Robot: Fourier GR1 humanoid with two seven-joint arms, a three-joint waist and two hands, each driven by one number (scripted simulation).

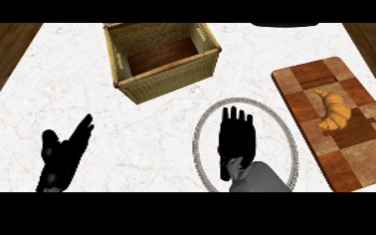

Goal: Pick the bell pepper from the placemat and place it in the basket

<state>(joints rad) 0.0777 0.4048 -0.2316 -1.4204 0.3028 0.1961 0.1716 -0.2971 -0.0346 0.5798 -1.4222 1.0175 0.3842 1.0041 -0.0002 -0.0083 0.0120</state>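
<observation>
Nearest the robot, the left hand point(62, 154) rested at the lower left of the counter point(73, 84), fingers straight and spread, holding nothing, well apart from everything the task concerned. The right hand point(236, 137) lay over the middle of the round placemat point(273, 139), its grey forearm coming in from the lower edge; its fingers were stretched flat and pointed away from the robot, not curled round anything that could be seen. The bell pepper did not show plainly; judging from the task, it sat on the placemat directly beneath that palm, hidden by the hand, so its long axis could not be told. The pepper therefore lay below the right hand rather than to either side of it, and the right hand was by far the nearer of the two; the grasp looked to be a matter of lowering and closing, not of reaching sideways.

Farther off and to the left of the placemat stood the basket point(172, 82), a square wicker box with its top open and turned somewhat askew; from the right hand it lay ahead and leftward, so the carry would probably run on that diagonal and have to clear the near wall.

To the right of the placemat a wooden cutting board point(308, 77) held a croissant point(334, 110), out of that path.
</observation>
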